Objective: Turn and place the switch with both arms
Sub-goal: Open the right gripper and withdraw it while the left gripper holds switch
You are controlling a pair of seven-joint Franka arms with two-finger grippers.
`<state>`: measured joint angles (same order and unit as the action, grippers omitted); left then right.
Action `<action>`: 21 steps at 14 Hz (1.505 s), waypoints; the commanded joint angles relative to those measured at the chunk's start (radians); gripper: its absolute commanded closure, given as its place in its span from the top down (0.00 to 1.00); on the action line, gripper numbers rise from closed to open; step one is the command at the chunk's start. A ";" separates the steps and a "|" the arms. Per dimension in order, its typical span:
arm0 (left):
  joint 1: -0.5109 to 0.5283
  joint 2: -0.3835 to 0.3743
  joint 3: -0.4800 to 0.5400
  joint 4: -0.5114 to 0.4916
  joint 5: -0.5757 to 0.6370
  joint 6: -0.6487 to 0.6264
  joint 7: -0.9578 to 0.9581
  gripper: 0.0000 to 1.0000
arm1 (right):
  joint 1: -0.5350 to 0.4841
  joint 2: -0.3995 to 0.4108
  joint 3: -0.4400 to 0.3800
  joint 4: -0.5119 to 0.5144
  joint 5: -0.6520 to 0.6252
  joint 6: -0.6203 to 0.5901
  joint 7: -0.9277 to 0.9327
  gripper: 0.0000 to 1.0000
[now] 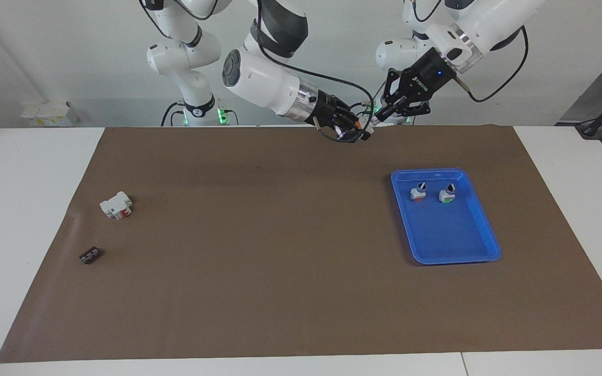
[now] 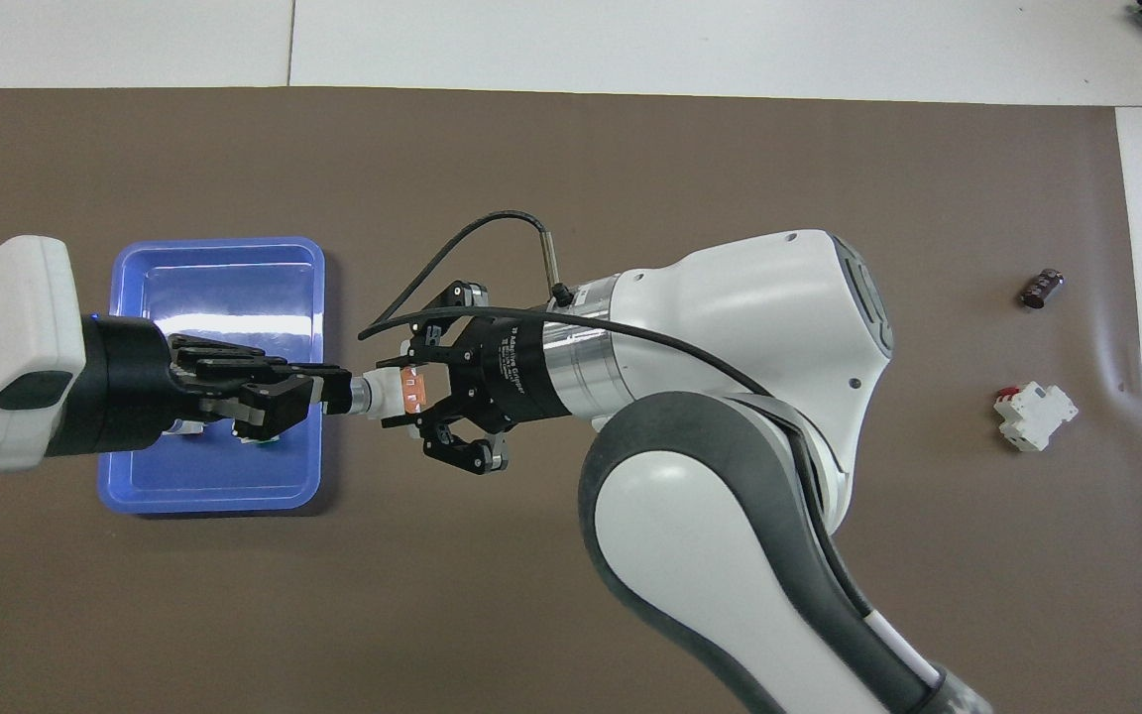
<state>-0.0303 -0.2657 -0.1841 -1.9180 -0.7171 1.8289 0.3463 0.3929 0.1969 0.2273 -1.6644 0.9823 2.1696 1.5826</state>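
The switch (image 2: 385,394) hangs in the air between both grippers, lying level over the brown mat beside the blue tray. My right gripper (image 2: 406,394) is shut on its orange-red base and white body. The left gripper (image 2: 335,395) comes from the tray's side and is shut on the black knob; the silver collar shows between the two. In the facing view the switch (image 1: 365,126) is a small patch between the right gripper (image 1: 358,131) and the left gripper (image 1: 376,119), well above the mat near the robots' edge.
The blue tray (image 1: 489,245) toward the left arm's end holds an orange-based switch (image 1: 418,192) and a green-based switch (image 1: 447,193). A white block with a red part (image 1: 116,204) and a small black part (image 1: 89,256) lie toward the right arm's end.
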 commanded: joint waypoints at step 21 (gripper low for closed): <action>0.058 0.106 0.008 -0.073 0.556 0.151 0.382 0.00 | -0.127 -0.126 -0.017 0.005 -0.664 -0.146 -0.390 1.00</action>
<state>0.0220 -0.2121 -0.1707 -1.9964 -0.2381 1.9157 0.7031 0.2997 0.0833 0.2055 -1.6496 0.3831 2.0481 1.3139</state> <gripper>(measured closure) 0.899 0.000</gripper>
